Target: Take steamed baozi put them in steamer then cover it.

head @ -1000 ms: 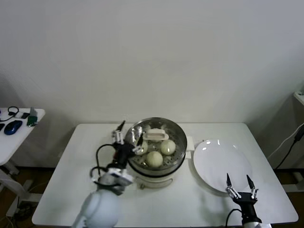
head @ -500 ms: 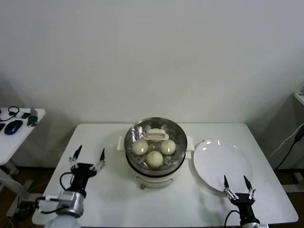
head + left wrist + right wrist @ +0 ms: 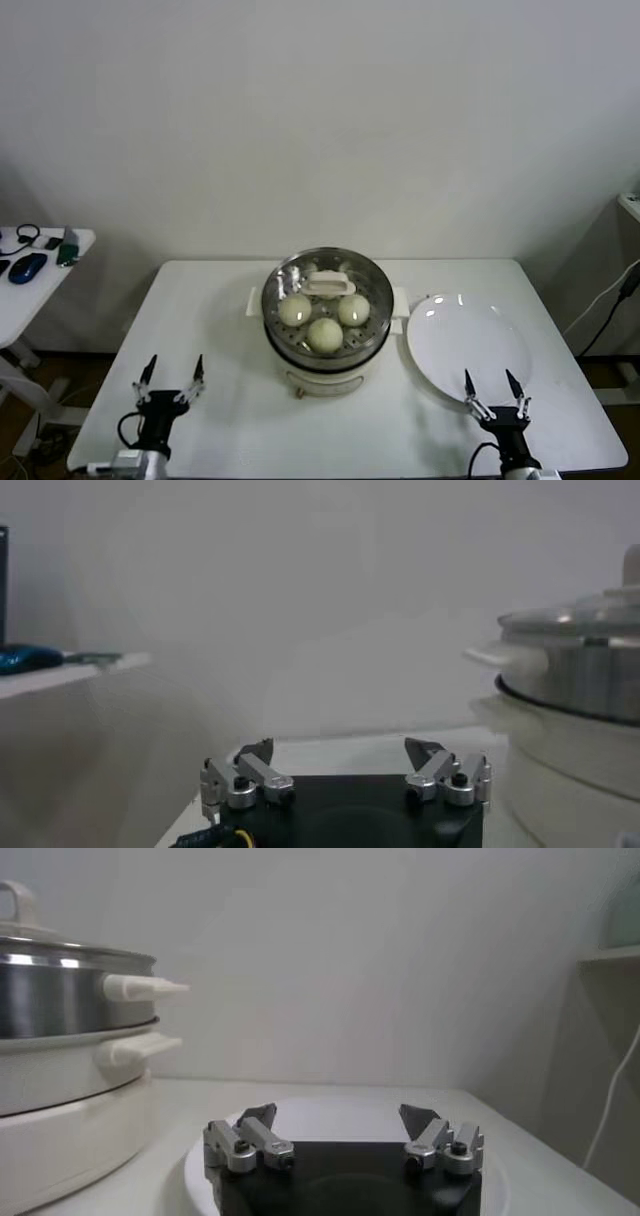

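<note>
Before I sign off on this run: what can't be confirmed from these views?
- Fourth cream-white dough bun: head view shows three under the clear glass lid; its cream-white bar handle and reflections may hide another.
- Steamer contents: both wrist views show only the shiny stainless-steel steamer's side wall.
- Small items on the white side table: too small to identify.

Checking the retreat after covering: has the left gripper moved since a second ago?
Yes. The left gripper has pulled back from beside the steamer to the table's near-left edge, fingers open and empty.
</note>
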Robot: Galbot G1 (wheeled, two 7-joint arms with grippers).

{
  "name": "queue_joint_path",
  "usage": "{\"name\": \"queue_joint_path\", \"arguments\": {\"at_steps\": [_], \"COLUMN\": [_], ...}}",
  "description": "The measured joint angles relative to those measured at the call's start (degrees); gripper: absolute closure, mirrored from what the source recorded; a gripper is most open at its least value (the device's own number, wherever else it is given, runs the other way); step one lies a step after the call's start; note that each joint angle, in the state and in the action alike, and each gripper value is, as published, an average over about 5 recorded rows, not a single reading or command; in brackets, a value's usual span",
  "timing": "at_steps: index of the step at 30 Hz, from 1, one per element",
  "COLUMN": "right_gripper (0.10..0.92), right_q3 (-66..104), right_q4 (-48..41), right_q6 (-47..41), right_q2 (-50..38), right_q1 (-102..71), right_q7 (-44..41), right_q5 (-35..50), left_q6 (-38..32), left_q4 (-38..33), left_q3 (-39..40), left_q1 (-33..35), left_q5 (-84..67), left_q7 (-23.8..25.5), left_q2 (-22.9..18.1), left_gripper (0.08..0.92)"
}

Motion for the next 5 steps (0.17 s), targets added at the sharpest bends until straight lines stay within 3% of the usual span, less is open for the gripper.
{"name": "queue_joint_path", "arguments": {"at_steps": [5], "right_gripper": [0.203], "right_q3": [-0.15], "right_q4": [-0.06], "right_q6": [-0.05], "right_q2": [0.05], "right_q1": [0.1], "right_q7": [-0.06], "right_q5": [-0.01], "left_q6": [-1.3], "left_q4": [1.09], "left_q3": [-0.2], "left_q1": [0.88], "left_q5": [-0.43], "left_q7": [0.58], "left_q2": [-0.08], "left_gripper": [0.177]}}
